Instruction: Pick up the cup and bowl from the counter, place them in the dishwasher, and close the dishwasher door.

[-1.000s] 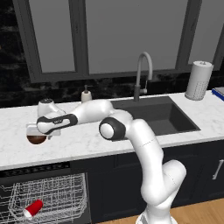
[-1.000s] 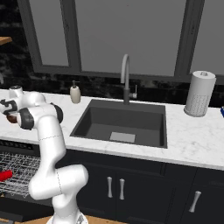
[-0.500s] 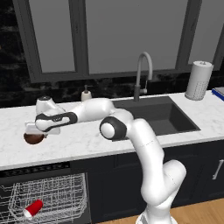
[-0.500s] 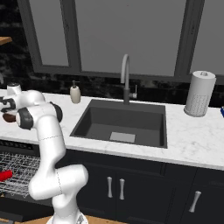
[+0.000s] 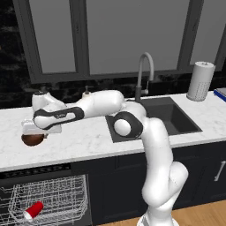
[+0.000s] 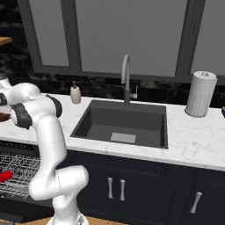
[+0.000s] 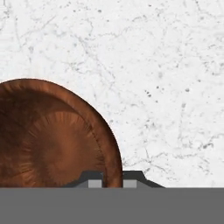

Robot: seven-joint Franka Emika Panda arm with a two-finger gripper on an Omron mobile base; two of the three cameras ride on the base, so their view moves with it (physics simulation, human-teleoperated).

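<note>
The arm reaches far to its left over the white marble worktop point(image 5: 92, 139), and the gripper point(image 7: 113, 180) is clenched on the rim of the brown bowl point(image 5: 32, 139): in the hand view the two dark fingertips point(image 7: 93, 178) stand close together with the bowl's edge between them, one inside the rim and one outside. A second ago the jaws stood wider over the bowl; half a second ago they had already closed to their present width. In the left base view the bowl sits just under the hand at the left end of the worktop, and it looks slightly raised compared with a second ago, though from this angle it is hard to say whether it has left the surface. The hand itself has shifted a little upward and to the left since then. Below the worktop the dishwasher point(image 5: 44, 201) stands with its white wire rack showing, and the red cup point(image 5: 33, 210) lies on its side in the rack, where it also lay in the earlier frames. In the right base view a bit of the cup point(image 6: 5, 176) shows at the left edge. The sink point(image 5: 154, 117), tap point(image 5: 143, 75), soap bottle point(image 6: 76, 93) and paper towel roll point(image 5: 200, 80) are unchanged.
</note>
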